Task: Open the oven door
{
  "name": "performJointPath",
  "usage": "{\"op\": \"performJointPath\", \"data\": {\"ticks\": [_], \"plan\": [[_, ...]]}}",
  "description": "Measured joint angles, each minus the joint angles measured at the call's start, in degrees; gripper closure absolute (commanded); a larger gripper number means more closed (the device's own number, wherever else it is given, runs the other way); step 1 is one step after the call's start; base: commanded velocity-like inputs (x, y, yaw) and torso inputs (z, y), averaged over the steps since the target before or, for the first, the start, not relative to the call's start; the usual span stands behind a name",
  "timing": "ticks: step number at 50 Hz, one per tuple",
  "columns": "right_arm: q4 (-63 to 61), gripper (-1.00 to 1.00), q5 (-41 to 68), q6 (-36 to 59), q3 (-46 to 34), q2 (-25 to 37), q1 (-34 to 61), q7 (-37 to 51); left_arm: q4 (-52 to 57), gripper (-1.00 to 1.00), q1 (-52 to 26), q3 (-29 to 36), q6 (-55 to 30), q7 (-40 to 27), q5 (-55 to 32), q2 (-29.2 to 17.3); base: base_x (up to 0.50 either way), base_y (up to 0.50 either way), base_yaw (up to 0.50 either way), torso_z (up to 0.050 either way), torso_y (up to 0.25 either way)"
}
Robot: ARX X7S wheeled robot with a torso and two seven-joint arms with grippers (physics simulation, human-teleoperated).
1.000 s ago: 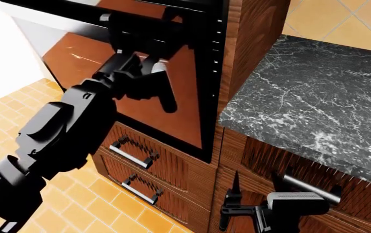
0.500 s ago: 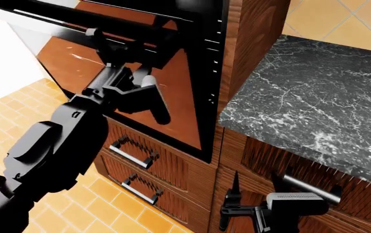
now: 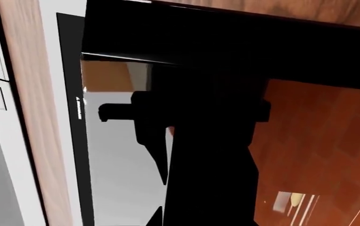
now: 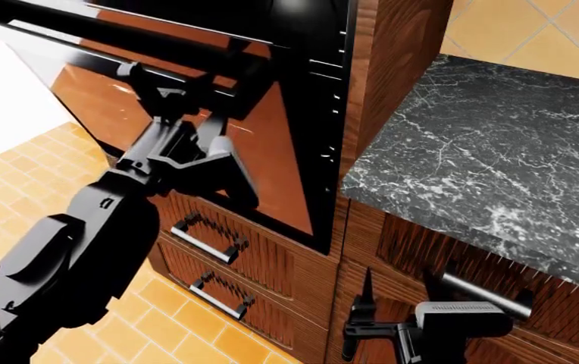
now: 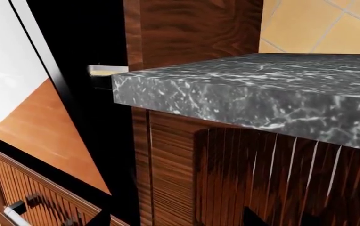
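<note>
The oven door [image 4: 269, 144], at eleven o'clock in the head view, has tilted further out over the last second, so opening is under way. The left pincer [image 4: 168, 95] seems clenched on its handle [image 4: 117, 42]. The left wrist view shows the gap; the right pincer [image 4: 380, 334] hangs released by the tabletop [image 4: 492, 144].

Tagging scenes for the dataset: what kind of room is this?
A simulated kitchen, most likely: a built-in oven door in wood cabinetry, a dark marble countertop, and drawers with silver handles over tiled floor.
</note>
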Motion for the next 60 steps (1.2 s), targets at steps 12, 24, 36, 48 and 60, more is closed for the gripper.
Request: {"op": "performJointPath", "data": {"ticks": [12,24,36,48,60], "plan": [[0.09,-1.0,0.09,-0.04,-0.19,0.11,0.04,0.11,3.45,1.0,3.13,-1.33,-1.38,-1.67,-0.2,-1.51,0.0,0.0,0.01,0.003,0.006],[0.24,-1.0,0.11,-0.11,-0.36,0.2,0.12,0.26,6.31,1.0,6.31,-3.11,-2.5,-3.91,-1.99,-2.5,0.0,0.0,0.01,0.002,0.007],[0.16,-1.0,0.0,-0.11,-0.6,0.32,0.14,0.45,9.22,1.0,8.8,-4.76,-3.66,-4.58,-3.46,-3.76,0.0,0.0,0.01,0.003,0.007],[-0.07,-1.0,-0.08,-0.13,-0.8,0.51,0.08,0.64,11.7,1.0,9.14,-4.9,-4.43,-2.44,-4.03,-5.98,0.0,0.0,0.01,0.003,0.008],[-0.4,-1.0,-0.05,-0.21,-0.96,0.66,0.0,0.84,13.48,1.0,8.1,-1.15,-3.33,0.6,2.64,-10.25,0.0,0.0,0.0,0.002,0.007]]}}
